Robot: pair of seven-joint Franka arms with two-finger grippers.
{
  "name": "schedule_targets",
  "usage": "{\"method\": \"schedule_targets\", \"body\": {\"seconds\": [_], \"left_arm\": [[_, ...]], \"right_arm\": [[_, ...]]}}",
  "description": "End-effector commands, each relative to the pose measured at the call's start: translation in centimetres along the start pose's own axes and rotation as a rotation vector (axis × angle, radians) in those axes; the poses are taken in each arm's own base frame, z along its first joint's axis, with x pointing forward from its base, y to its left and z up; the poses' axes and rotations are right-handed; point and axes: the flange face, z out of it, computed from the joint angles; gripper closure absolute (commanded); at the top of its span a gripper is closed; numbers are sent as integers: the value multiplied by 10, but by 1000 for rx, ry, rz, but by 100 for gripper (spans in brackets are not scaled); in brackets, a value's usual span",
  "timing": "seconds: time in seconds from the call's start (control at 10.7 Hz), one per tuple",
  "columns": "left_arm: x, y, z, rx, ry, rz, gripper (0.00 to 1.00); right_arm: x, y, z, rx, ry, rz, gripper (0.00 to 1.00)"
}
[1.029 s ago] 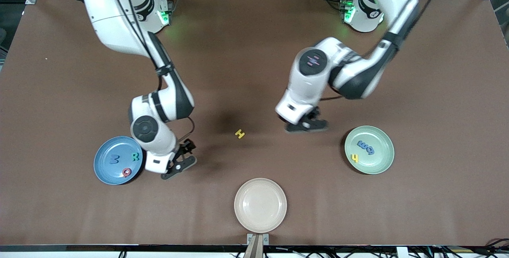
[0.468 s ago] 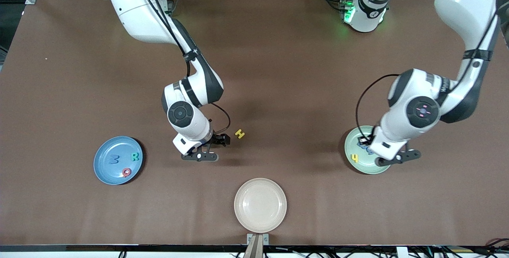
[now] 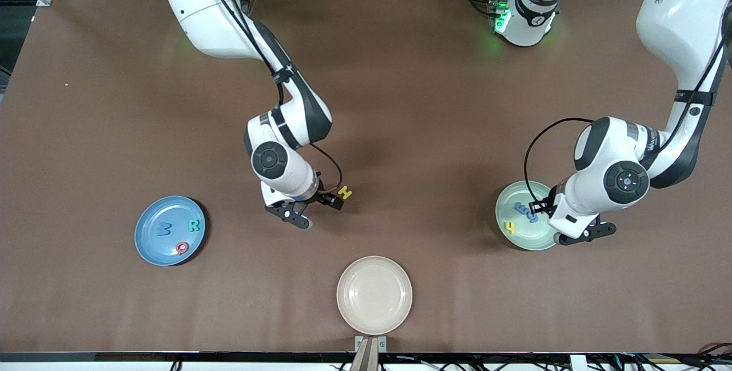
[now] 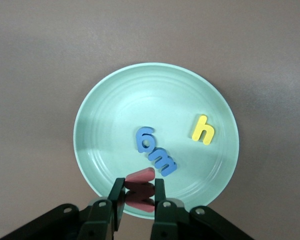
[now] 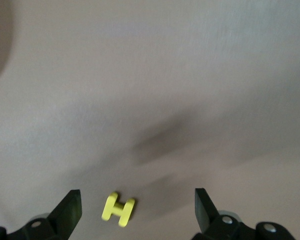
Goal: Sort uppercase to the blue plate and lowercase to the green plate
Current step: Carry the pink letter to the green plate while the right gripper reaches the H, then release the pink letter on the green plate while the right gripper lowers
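Both arms have swung across since a second ago: my right arm has left the blue plate (image 3: 169, 231) and the left has carried its load over to the green plate (image 3: 531, 216).

Starting at the right arm's end of the bench, the blue plate holds the blue M (image 3: 164, 228), teal R (image 3: 195, 225) and red Q (image 3: 182, 247), well apart from the right gripper (image 3: 313, 209). That gripper hangs with its fingers spread wide, and the yellow H (image 3: 344, 192) lies on the bench just beside it; in the right wrist view the H (image 5: 118, 209) sits between the fingers but off centre. The cream plate (image 3: 374, 295) is bare.

The left gripper (image 4: 139, 201) is clenched on the red lowercase letter (image 4: 141, 189), over the green plate's rim, with the blue g (image 4: 144, 139), blue m (image 4: 162, 162) and yellow h (image 4: 203, 129) just ahead of it.

I judge these the last two placements. Next I'd let the red letter go further over the plate, and centre the right gripper on the H before descending.
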Motion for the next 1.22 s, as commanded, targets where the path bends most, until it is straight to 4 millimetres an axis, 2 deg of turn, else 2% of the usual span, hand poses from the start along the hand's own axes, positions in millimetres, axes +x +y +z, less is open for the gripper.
{"method": "schedule_targets", "body": {"seconds": [0.0,0.09,0.19,0.37,0.56,0.75,0.94,1.12], "left_arm": [[12,-4,-19,5,47,4,46],[17,-6,-28,0,65,6,14],[17,-8,-33,0,73,17,0],[13,-11,-61,13,106,44,0],[4,-14,-104,23,146,77,0],[-18,-5,-154,45,188,103,0],[-42,-1,-192,67,186,103,0],[-63,3,-234,-44,183,70,0]], "right_arm": [[-24,-13,18,-8,-12,96,0],[-28,-13,24,-14,-13,110,0],[-32,-14,30,-21,-16,122,0],[-44,-17,51,-40,-15,178,0],[-37,-17,49,-35,-12,237,0],[-39,-21,45,-35,7,257,0],[-37,-25,40,-48,64,257,0],[-44,-25,51,-87,127,266,0]]}}
